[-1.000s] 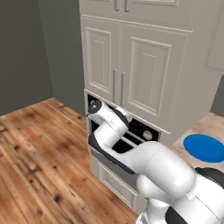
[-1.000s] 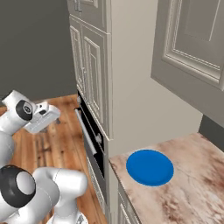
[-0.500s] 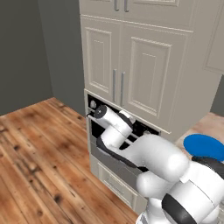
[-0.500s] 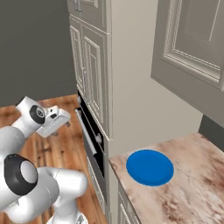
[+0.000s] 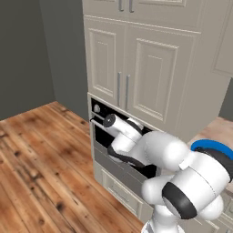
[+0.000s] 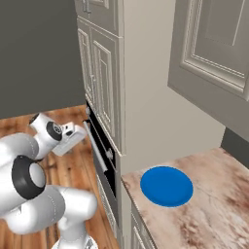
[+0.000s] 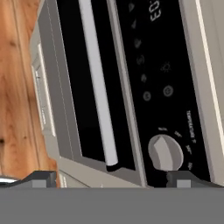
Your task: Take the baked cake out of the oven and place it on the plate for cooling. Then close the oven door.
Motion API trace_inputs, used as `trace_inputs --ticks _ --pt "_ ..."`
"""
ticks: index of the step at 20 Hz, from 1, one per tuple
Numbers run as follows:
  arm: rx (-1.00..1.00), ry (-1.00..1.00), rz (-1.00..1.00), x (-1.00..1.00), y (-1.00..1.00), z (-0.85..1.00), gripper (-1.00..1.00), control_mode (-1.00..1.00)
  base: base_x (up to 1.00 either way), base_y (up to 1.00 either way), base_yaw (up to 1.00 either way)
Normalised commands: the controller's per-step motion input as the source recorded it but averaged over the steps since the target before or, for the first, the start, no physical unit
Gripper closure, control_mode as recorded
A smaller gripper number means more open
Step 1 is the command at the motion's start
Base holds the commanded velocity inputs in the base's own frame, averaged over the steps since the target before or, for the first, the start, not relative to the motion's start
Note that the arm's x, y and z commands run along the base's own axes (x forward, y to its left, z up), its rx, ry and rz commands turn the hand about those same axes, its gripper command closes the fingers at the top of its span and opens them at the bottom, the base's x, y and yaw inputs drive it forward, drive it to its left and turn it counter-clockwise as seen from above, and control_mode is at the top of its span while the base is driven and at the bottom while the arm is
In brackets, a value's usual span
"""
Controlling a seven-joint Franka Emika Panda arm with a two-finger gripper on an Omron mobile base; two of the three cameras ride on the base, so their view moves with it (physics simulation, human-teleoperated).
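The oven (image 5: 100,135) sits under the cream cabinets. Its black glass oven door (image 7: 72,87) looks shut, with the long silver bar handle (image 7: 98,87) running across it. Beside the door is the black control strip (image 7: 153,65) with a round silver knob (image 7: 165,152). My gripper (image 7: 111,177) is open a short way in front of the door. One fingertip (image 7: 41,177) is off the door's edge, the other (image 7: 183,177) is below the knob, and nothing is between them. The blue plate (image 6: 167,186) lies bare on the counter. The baked cake is hidden.
The marbled counter (image 6: 214,204) runs to the right of the oven, with wall cabinets (image 6: 214,58) above it. Tall cream cabinet doors (image 5: 136,73) rise over the oven and a drawer front (image 5: 120,193) sits below. Open wooden floor (image 5: 41,173) spreads to the left.
The hand has swung in toward the oven front, from out over the floor to close by the door handle. The jaws have stayed wide apart. Plate and door are unchanged.
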Motion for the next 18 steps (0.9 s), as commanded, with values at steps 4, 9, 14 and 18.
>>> trace_inputs --ticks 4,9,14,18 --pt "-0.01 0.0 0.0 0.11 -0.13 -0.33 -1.0 -1.0 0.0 0.0 0.0" --pt "-0.03 0.0 0.0 0.11 -0.07 -0.39 -1.0 -1.0 0.0 0.0 0.0" --pt "-0.04 0.0 0.0 0.2 -0.07 -0.38 -1.0 -1.0 0.0 0.0 0.0" --pt "-0.04 0.0 0.0 0.23 -0.13 -0.29 -1.0 -1.0 0.0 0.0 0.0"
